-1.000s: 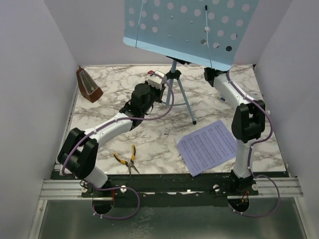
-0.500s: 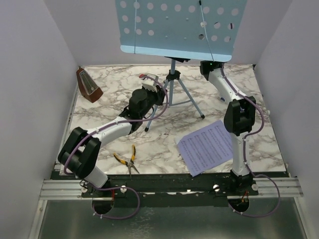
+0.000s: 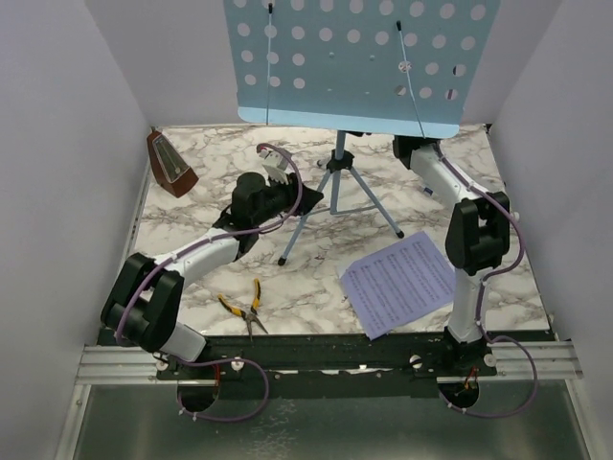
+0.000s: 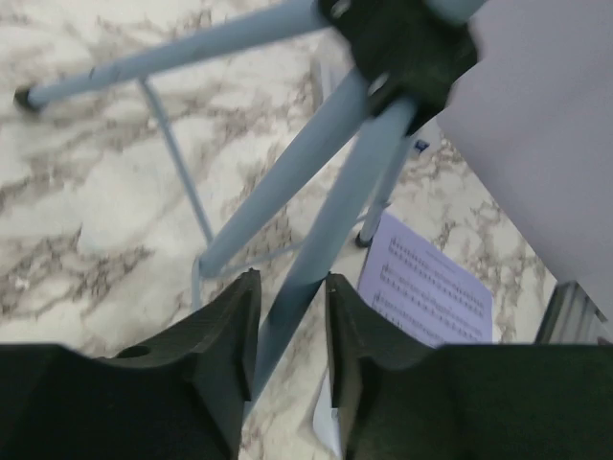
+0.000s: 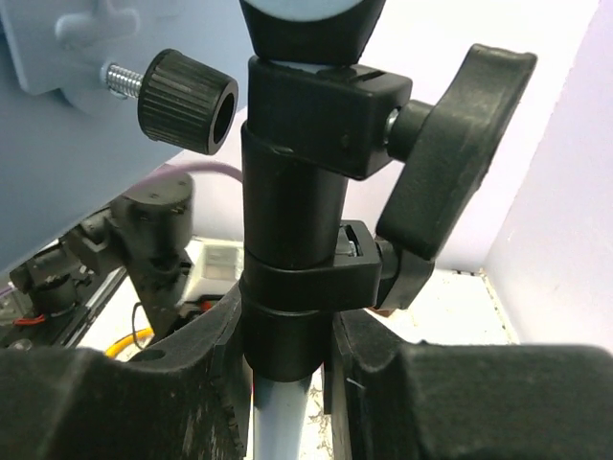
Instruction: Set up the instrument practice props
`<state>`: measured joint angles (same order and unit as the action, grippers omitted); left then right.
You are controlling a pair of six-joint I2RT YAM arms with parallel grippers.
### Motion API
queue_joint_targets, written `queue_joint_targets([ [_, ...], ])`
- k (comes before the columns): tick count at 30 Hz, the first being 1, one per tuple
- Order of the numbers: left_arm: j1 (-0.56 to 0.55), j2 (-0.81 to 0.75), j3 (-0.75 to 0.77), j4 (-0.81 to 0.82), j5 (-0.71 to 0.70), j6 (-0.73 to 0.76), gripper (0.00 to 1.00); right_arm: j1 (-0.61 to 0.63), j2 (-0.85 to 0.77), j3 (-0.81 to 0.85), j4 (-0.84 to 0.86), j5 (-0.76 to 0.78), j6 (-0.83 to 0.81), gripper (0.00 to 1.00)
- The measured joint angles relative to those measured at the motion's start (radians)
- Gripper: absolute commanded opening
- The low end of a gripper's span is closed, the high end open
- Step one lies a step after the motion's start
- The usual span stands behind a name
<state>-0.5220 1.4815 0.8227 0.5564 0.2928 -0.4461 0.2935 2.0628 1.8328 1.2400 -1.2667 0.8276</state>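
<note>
The light blue music stand [image 3: 350, 57] stands on its tripod at the back centre, its perforated desk facing the camera. My right gripper [image 5: 285, 316] is shut on the black collar [image 5: 292, 220] of its shaft; from above, only its wrist [image 3: 412, 149] shows under the desk. My left gripper [image 3: 275, 163] is open, just left of the tripod. One blue leg [image 4: 326, 220] shows beyond its fingers [image 4: 292, 280], with a gap beside it. The sheet of music [image 3: 397, 283] lies flat at the front right. The brown metronome [image 3: 170, 165] leans at the back left wall.
Yellow-handled pliers [image 3: 244, 307] lie near the front edge, left of centre. White walls close in the marble table [image 3: 220, 278] on three sides. The tripod's legs [image 3: 306, 220] spread over the middle of the table.
The stand has shifted right and its desk has squared up to the camera. My left gripper has opened. The right gripper keeps its hold.
</note>
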Motion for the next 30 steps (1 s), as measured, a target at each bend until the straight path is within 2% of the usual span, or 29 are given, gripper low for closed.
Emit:
queue_joint_targets([
  [3, 0.066, -0.002, 0.005, -0.116, 0.115, -0.076, 0.57, -0.015, -0.027, -0.044, 0.030, 0.010, -0.002, 0.00],
  [6, 0.109, 0.019, 0.011, -0.209, 0.188, -0.127, 0.65, -0.050, -0.029, -0.053, 0.042, 0.026, -0.008, 0.01],
  [10, 0.114, 0.043, 0.056, -0.243, 0.275, -0.180, 0.84, -0.079, -0.029, -0.063, 0.035, 0.043, -0.016, 0.01],
  [11, 0.113, 0.050, 0.078, -0.243, 0.295, -0.190, 0.86, -0.083, -0.029, -0.063, 0.030, 0.046, -0.021, 0.01],
  [14, 0.108, 0.068, 0.140, -0.228, 0.323, -0.213, 0.86, -0.081, -0.029, -0.063, 0.012, 0.056, -0.042, 0.01],
  [16, 0.108, 0.075, 0.166, -0.209, 0.322, -0.227, 0.78, -0.076, -0.029, -0.063, -0.003, 0.067, -0.058, 0.01],
  [19, 0.108, 0.077, 0.181, -0.187, 0.269, -0.261, 0.73, -0.061, -0.031, -0.072, -0.045, 0.110, -0.114, 0.01],
  [25, 0.086, 0.066, 0.155, -0.158, 0.135, -0.295, 0.64, 0.000, -0.050, -0.088, -0.243, 0.293, -0.344, 0.01],
  [26, 0.079, 0.062, 0.148, -0.154, 0.126, -0.298, 0.64, 0.009, -0.051, -0.087, -0.267, 0.320, -0.372, 0.01],
  [30, 0.038, 0.059, 0.128, -0.130, 0.100, -0.325, 0.77, 0.054, -0.069, -0.090, -0.383, 0.475, -0.501, 0.01],
])
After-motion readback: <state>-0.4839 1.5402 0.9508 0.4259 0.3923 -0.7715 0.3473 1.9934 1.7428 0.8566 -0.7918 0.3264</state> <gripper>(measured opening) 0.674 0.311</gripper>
